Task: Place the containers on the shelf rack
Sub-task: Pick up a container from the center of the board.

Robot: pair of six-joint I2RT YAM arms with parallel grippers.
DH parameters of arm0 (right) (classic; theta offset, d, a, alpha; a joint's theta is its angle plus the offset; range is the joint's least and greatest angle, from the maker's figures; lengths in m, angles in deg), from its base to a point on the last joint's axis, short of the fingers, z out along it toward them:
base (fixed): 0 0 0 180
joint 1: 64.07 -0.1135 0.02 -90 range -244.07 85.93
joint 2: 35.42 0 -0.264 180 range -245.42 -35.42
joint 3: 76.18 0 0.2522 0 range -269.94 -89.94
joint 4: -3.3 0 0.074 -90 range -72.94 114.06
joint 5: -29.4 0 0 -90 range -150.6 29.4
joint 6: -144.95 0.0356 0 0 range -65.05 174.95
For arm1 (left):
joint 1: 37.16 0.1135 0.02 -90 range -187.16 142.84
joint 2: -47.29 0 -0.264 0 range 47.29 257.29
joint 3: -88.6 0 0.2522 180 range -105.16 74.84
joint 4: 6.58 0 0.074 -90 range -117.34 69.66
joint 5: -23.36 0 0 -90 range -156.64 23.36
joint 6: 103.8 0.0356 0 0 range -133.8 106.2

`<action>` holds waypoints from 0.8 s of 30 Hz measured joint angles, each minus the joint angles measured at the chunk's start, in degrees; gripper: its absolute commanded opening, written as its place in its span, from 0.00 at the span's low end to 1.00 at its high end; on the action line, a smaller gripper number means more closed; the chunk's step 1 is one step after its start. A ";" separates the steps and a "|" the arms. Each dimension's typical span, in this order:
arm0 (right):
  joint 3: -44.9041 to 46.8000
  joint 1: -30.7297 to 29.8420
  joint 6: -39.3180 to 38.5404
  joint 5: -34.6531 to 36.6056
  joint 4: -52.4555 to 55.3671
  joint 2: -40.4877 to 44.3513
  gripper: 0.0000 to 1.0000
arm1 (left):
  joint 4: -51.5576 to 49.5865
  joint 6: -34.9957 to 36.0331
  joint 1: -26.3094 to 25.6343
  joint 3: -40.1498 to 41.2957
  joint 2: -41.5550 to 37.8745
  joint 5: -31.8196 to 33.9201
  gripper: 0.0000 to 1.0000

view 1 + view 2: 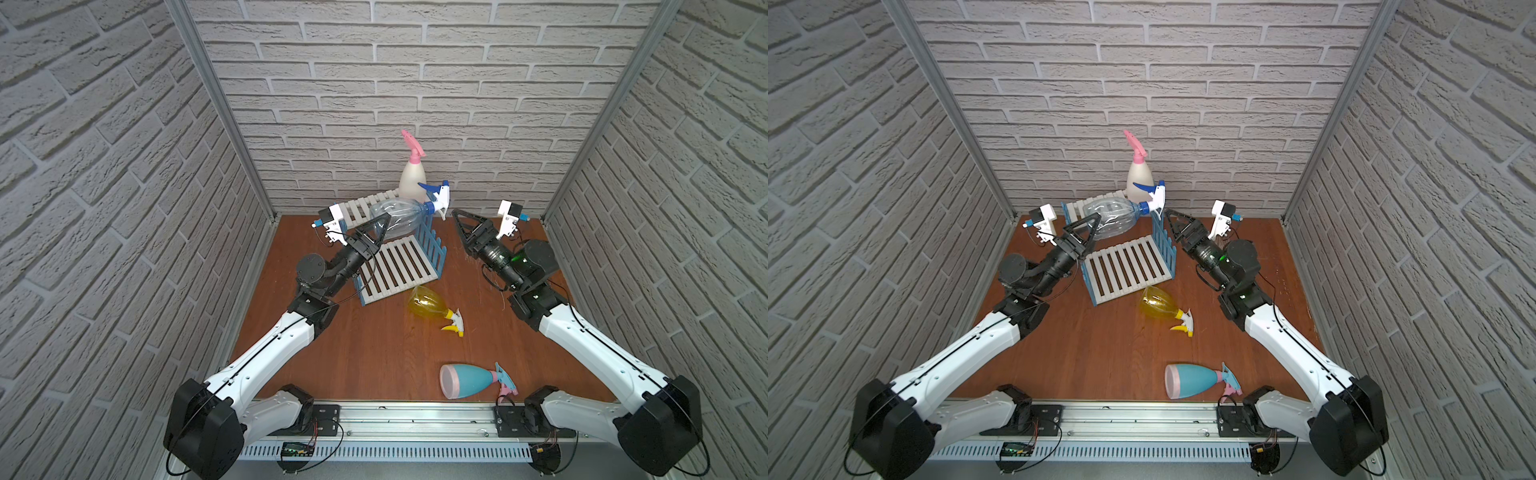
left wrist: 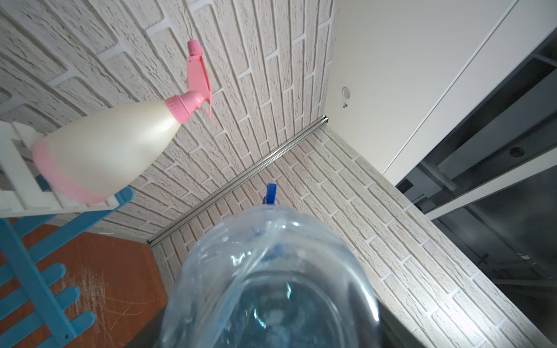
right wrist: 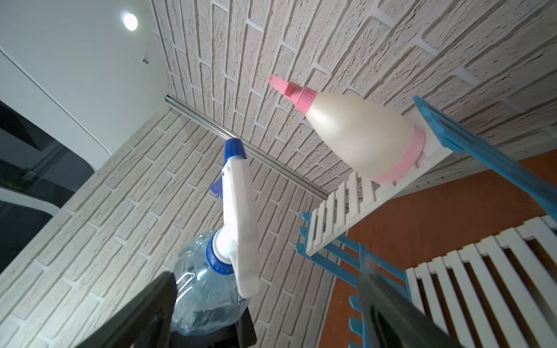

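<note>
Cream bottle up on shelf rack | my left claw grasps clear bottle over it | right claw spread, empty | yellow bottle, teal bottle lie on desk

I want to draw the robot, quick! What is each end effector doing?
Left end effector: shut on the clear bottle.
Right end effector: open, holding nothing.

Bottle upright on rack top; two bottles lying before rack.

Bright, even overhead light, soft shadows, wide-angle bowing at edges, blurry wrist-view foregrounds.
</note>
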 measured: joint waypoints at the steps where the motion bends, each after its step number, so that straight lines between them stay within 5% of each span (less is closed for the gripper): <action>1: -0.02 -0.02 1.33 -0.02 -2.43 -1.11 0.92 | 1.16 -0.33 -0.11 -0.13 0.24 0.26 0.73; 13: -5.11 -3.30 7.67 -1.31 -14.71 -9.64 0.79 | 4.83 -0.81 -1.55 -0.81 1.16 3.15 0.73; 24: -5.79 -3.58 9.81 -1.03 -18.01 -9.92 0.48 | 5.18 -0.85 -1.88 -0.81 1.16 3.34 0.73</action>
